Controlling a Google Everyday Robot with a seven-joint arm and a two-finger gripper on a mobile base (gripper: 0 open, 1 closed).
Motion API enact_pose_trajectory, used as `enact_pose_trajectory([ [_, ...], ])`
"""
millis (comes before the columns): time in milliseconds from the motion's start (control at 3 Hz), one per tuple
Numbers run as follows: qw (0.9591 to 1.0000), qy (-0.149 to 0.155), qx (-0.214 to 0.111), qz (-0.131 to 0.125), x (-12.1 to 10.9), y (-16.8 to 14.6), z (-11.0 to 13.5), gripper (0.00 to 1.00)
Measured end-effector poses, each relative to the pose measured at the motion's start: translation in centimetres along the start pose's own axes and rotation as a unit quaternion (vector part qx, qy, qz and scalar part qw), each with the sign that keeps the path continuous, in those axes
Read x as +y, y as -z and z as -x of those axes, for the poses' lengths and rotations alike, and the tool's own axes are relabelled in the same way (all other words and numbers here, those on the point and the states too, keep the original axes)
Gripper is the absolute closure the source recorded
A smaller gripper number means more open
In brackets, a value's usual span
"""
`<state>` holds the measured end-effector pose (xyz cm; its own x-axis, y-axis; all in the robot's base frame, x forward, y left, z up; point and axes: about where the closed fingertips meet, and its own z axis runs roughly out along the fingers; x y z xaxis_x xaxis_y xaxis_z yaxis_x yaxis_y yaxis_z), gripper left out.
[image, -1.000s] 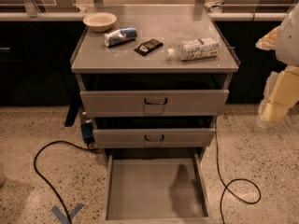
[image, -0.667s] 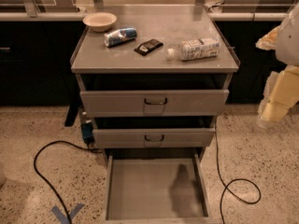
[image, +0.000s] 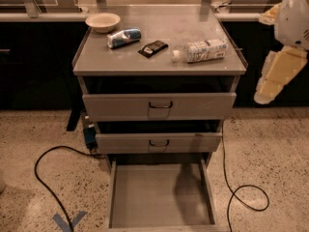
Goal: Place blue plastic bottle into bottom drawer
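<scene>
The speckled floor (image: 270, 149) is spreading around a grey metal cabinet (image: 159, 115), with dark counters running along behind it. The cabinet's flat surface (image: 193, 28) is carrying four loose things.

The bottom drawer (image: 145, 197) is standing pulled far out toward the camera, its grey floor showing bare. The middle drawer (image: 193, 141) is sitting slightly out, and the top drawer (image: 120, 105) slightly less.

The robot's white arm (image: 294, 13) is reaching in at the upper right. The pale hand (image: 277, 76) is hanging below it, out beyond the right edge of the surface and apart from the cabinet. It is touching none of the things, and it is spread wide open.

A black cable (image: 41, 178) is looping over the floor on the left, another cable (image: 241, 197) is curling on the right, and a blue tape mark (image: 70, 221) is lying near the drawer's front left corner.

The blue plastic bottle (image: 205, 50) is lying on its side near the front right corner of the surface, its white cap pointing left. A blue-and-silver can (image: 124, 37) is lying left of centre. A pale bowl (image: 103, 21) is sitting at the back left corner. A small dark packet (image: 152, 48) is lying between can and bottle.
</scene>
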<state>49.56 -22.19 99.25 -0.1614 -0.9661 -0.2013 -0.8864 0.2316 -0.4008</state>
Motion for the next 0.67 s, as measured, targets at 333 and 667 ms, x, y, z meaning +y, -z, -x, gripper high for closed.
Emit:
enact_pose_trajectory([
  [333, 0.9980, 0.018, -0.013, -0.059, -5.0, -0.3, 0.3, 0.00],
  [667, 0.9937, 0.031, -0.040, -0.100, -9.7, -0.8, 0.1, 0.00],
])
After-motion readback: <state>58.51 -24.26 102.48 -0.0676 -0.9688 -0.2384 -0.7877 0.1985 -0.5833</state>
